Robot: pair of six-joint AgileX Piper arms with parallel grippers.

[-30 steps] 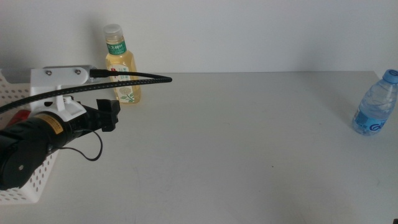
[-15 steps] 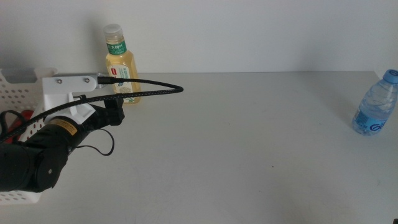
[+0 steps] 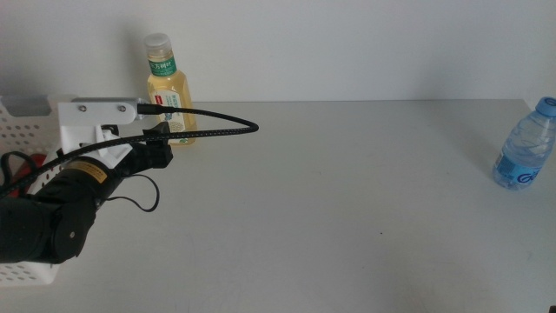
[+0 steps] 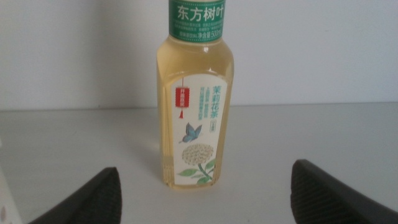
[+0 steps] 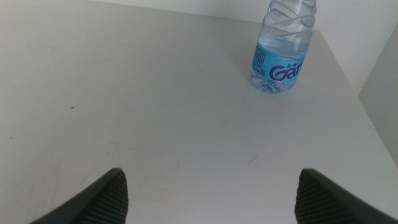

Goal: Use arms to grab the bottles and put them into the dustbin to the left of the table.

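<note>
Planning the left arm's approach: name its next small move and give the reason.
Probably ease the left gripper straight forward toward the pale-yellow bottle. Its jaws stand wide open with the upright bottle centred between them but not yet reached, and the dustbin sits close by.

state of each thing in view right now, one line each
pale-yellow tea bottle with white cap: upright on the table, capped, not gripped
clear blue-capped water bottle: upright, capped, untouched
white perforated plastic dustbin: something red shows inside
left gripper: open, facing the tea bottle
right gripper: open, over bare table
</note>
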